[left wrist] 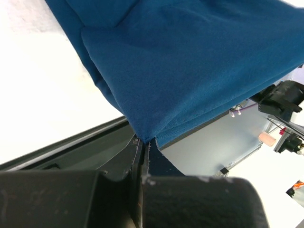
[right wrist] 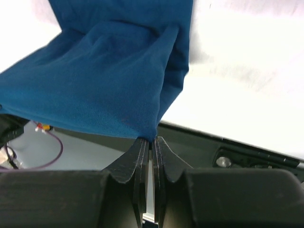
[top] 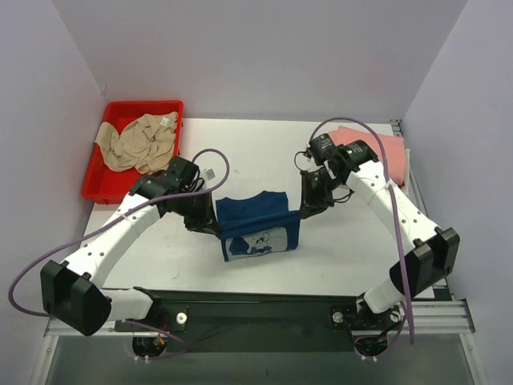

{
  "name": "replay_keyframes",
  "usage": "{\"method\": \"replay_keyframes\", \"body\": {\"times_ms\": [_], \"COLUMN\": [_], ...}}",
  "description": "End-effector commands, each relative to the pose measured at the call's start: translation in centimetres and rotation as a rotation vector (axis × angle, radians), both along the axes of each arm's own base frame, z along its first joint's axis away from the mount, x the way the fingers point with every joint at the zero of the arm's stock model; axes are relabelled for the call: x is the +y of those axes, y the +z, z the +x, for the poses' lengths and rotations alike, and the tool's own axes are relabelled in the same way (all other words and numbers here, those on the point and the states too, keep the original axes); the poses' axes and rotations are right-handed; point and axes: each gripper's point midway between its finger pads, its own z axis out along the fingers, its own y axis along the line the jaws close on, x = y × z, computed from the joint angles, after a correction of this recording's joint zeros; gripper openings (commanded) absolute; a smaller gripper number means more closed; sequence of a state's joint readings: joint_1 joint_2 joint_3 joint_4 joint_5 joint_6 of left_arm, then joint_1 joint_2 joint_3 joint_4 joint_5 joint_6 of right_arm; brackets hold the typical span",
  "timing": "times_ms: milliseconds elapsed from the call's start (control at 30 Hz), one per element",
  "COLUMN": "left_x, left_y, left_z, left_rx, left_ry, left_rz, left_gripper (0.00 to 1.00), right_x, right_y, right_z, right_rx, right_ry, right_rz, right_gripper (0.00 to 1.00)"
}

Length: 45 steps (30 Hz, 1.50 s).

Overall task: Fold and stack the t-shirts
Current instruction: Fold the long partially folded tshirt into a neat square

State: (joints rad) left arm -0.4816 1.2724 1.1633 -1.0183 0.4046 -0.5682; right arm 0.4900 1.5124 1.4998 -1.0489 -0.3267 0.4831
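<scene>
At the far left corner of the bench stands a red bin, and a beige t-shirt lies crumpled inside it, filling its far half and spilling over the left wall.

Just right of the bin the left arm reaches in toward the middle. The left hand is pinched closed on the left upper corner of the navy blue t-shirt; in the left wrist view its two fingers meet with only a sliver between them, and a fold of blue cloth is caught at their tips.

The navy blue t-shirt hangs at the middle of the bench, stretched between the two hands along its upper edge. Its white cartoon print faces up on the lower, nearer part. Whether that lower edge rests on the bench I cannot tell.

The right hand grips the right upper corner of the same shirt. In the right wrist view its fingers are pressed together on a bunched point of the blue cloth.

At the far right edge of the bench a salmon-pink t-shirt lies flat, partly hidden behind the right arm.
</scene>
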Motion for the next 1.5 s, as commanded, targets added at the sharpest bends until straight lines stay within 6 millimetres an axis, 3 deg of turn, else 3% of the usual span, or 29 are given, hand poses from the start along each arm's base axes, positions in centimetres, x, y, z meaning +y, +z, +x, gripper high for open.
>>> {"method": "replay_keyframes", "body": {"times_ms": [0, 533, 933, 1400, 1433, 1467], "left_x": [0.6, 1.0, 2.4, 3.5, 3.7, 3.9], "left_y": [0.1, -1.9, -5.8, -10.1, -10.2, -10.5], "left_z": [1.8, 8.9, 13.5, 16.3, 16.4, 16.7], "left_rx": [-0.054, -0.076, -0.009, 0.063, 0.065, 0.068], "left_ry": [-0.030, 0.049, 0.084, 0.116, 0.121, 0.131], "left_rz": [0.035, 0.001, 0.005, 0.027, 0.034, 0.042], "left_gripper": [0.00, 0.00, 0.00, 0.00, 0.08, 0.19], "right_x": [-1.6, -1.1, 0.2, 0.8, 0.9, 1.1], "right_y": [0.1, -0.5, -4.4, -8.7, -9.2, -9.4], "right_z": [2.8, 11.4, 18.0, 20.5, 20.6, 20.9], "right_rx": [-0.058, -0.139, -0.134, -0.093, -0.087, -0.091], "right_ry": [-0.013, -0.007, 0.005, 0.032, 0.034, 0.035], "right_rz": [-0.088, -0.123, -0.139, -0.153, -0.149, -0.145], "right_gripper": [0.00, 0.00, 0.00, 0.00, 0.00, 0.11]}}
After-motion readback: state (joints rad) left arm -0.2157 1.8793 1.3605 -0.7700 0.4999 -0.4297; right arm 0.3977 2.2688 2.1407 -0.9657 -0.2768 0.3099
